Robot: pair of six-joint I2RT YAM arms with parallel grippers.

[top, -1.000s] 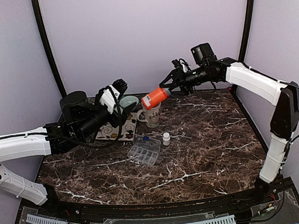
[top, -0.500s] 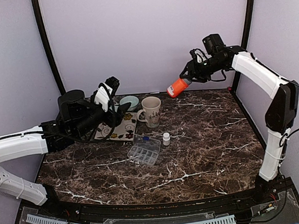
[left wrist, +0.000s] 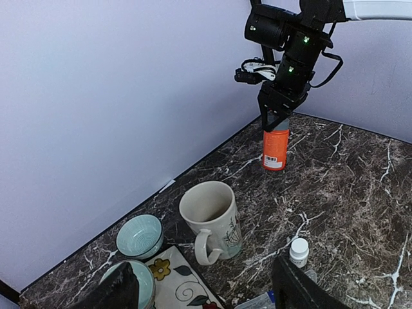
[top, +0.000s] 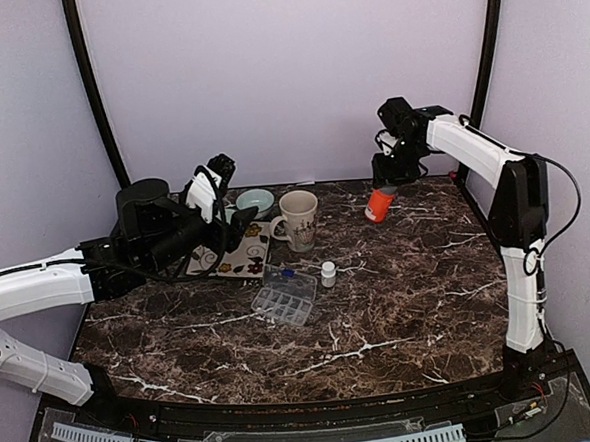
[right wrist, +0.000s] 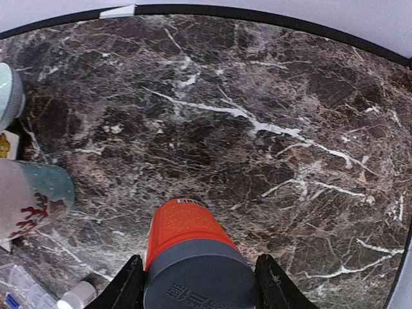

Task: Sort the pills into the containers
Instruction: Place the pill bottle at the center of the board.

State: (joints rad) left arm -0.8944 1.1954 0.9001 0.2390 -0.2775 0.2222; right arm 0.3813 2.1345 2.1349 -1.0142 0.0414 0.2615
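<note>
Two risks stand out. First, the orange pill bottle [top: 379, 205] hangs tilted from the right claw [top: 385, 181], pinched only at its grey upper end. It is over bare tabletop [top: 410, 304] at the far right, well apart from the mug [top: 300, 219] and the pill organizer [top: 283, 300]. I cannot tell whether its base touches down, so letting go early would likely tip it and send it rolling. Second, a grip on so short a band may slip if the wrist swings quickly. The right claw is partly spread and clamped on the bottle, a finger on each side. The left claw [top: 228, 193] stands wide apart and grasps nothing, hovering above the floral mat [top: 232, 257] near the teal bowl [top: 256, 199], touching neither as far as I can see.
</note>
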